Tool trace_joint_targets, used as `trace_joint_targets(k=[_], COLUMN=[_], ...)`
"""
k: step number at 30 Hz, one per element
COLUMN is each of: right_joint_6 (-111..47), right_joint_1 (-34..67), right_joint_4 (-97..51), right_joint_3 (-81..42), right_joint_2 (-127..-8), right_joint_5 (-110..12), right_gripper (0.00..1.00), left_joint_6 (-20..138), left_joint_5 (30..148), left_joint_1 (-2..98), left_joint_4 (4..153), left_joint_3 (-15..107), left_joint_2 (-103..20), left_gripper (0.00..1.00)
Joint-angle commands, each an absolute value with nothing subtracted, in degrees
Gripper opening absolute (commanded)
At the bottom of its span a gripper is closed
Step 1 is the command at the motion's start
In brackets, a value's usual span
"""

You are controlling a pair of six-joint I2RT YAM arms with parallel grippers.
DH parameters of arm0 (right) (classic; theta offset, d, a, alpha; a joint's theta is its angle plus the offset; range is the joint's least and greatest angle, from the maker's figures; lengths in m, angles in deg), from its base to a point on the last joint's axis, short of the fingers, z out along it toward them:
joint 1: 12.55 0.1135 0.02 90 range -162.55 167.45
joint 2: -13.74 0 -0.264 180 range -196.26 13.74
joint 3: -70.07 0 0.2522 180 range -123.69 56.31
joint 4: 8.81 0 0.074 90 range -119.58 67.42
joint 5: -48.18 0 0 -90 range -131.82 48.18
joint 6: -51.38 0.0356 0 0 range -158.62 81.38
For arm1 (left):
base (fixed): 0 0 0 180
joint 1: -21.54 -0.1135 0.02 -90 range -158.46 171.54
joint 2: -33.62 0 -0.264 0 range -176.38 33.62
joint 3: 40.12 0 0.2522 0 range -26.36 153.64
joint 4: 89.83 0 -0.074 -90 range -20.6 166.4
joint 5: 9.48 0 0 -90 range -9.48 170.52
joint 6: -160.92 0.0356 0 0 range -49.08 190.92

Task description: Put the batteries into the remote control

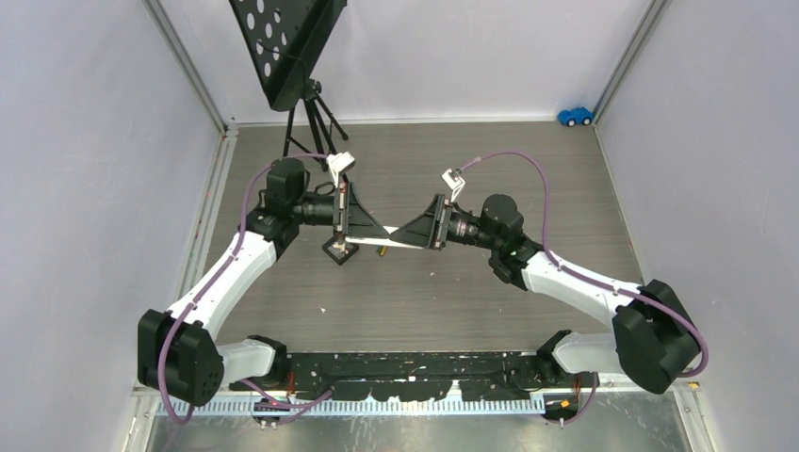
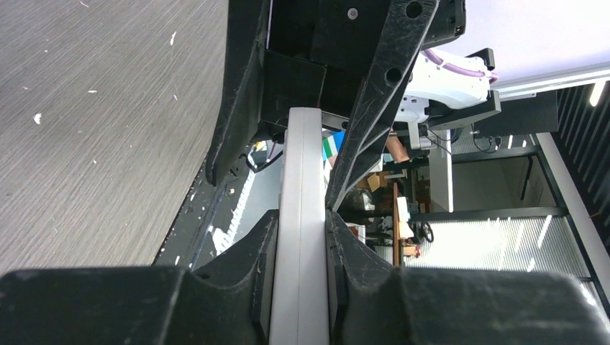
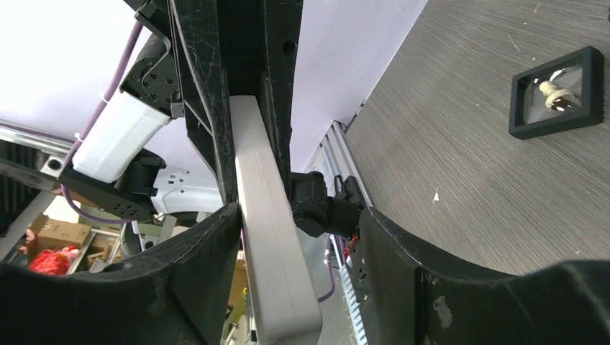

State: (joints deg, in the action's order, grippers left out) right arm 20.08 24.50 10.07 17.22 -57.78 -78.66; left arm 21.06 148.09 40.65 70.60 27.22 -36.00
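Over the table [image 1: 424, 292], left pincer [image 2: 300, 215] clamps the smooth grey remote [image 2: 302, 158]; right pincer [image 3: 298, 212] gapes.

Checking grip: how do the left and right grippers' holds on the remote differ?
Left gripper: both fingers pressed on the remote. Right gripper: one finger touches it, the other stands apart. The left is at its left end, the right at its right end. Both face each other.

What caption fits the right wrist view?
Left gripper clamps white remote; open right gripper flanks it; black tray on table.
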Motion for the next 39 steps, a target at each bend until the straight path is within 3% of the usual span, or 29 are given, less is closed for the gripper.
trace_joint_targets(k=[1,3,10,16,20,22,24,29,33,39], right_joint_6=[24.9,24.9,24.1,24.7,24.5,24.4,23.9,22.0,20.8,19.3], right_joint_1=[24.5,24.4,22.6,19.4,18.5,18.4,18.4,18.4,18.4,18.4], right_joint_4=[19.6,19.3,20.9,25.3,24.7,22.1,17.8,9.4,5.3,-0.7], right_joint_3=[18.2,18.4,20.7,22.3,22.0,21.3,20.5,18.6,18.1,17.5], right_joint_2=[-59.8,-60.2,-60.7,-61.1,-61.4,-61.5,-61.3,-60.2,-58.4,-56.1], right_joint_5=[-77.6,-77.3,-80.4,-84.6,-84.6,-83.0,-80.8,-76.9,-75.6,-73.2], right_gripper=[0.66,0.62,0.23,0.20,0.21,0.31,0.49,0.67,0.68,0.51], left_joint_6=[19.3,19.2,15.7,8.9,8.5,9.1,9.4,11.6,16.0,22.7], left_joint_5=[152.8,152.7,153.0,153.9,153.7,153.3,152.8,151.7,150.0,147.1], left_joint_1=[40.8,40.7,39.1,37.9,37.5,37.4,37.4,37.3,37.3,37.3], left_joint_4=[73.9,73.9,76.0,83.5,83.9,83.3,83.1,81.2,75.9,67.0], left_joint_3=[27.6,27.4,27.3,26.3,26.0,25.7,25.2,24.4,24.9,25.9], left_joint_2=[-34.1,-33.8,-32.2,-31.4,-31.2,-31.4,-31.9,-33.7,-35.2,-37.3], left_gripper=[0.00,0.00,0.00,0.00,0.00,0.00,0.00,0.00,0.00,0.00])
